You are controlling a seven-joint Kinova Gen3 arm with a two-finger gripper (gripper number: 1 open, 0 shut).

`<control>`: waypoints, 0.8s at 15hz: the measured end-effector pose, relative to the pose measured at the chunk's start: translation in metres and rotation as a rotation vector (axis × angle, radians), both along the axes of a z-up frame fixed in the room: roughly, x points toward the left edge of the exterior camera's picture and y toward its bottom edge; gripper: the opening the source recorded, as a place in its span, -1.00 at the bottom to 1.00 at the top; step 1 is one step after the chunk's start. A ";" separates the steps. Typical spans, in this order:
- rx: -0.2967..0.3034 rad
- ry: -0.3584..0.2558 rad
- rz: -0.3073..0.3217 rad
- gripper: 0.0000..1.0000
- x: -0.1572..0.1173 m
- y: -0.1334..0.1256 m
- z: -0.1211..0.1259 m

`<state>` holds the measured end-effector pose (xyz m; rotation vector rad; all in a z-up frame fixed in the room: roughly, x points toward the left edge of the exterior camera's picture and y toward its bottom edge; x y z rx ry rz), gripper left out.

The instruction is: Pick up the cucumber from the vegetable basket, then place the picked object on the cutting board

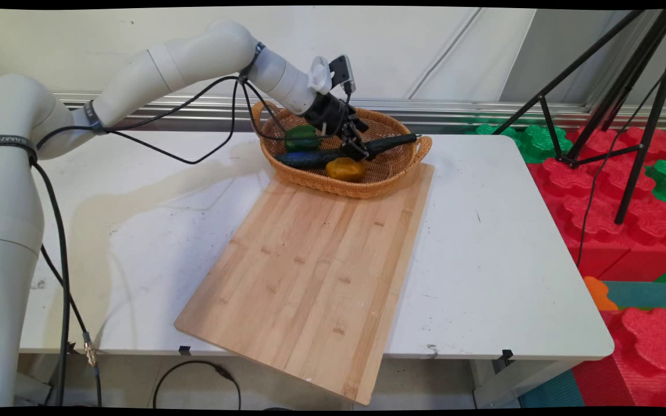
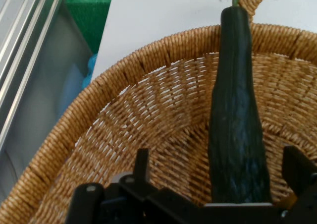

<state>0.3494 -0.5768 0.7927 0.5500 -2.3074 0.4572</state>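
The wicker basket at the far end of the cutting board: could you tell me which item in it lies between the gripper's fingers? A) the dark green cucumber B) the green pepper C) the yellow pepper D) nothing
A: the hand view shows the dark green cucumber running up between the gripper fingers, inside the basket.

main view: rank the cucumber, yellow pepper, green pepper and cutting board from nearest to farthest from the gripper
1. cucumber, at the gripper in the wicker basket.
2. yellow pepper, just below; green pepper, to its left: too close to call.
3. cutting board, in front of the basket.

Basket (image 1: 393, 173) behind board (image 1: 315, 271); cucumber (image 1: 333, 155), 2 peppers (image 1: 346, 169) inside.
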 end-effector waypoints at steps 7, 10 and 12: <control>0.019 0.010 0.009 -1.00 -0.007 -0.004 -0.005; 0.020 0.013 0.011 -1.00 -0.008 -0.004 -0.005; 0.014 0.011 0.005 -1.00 -0.008 -0.004 -0.003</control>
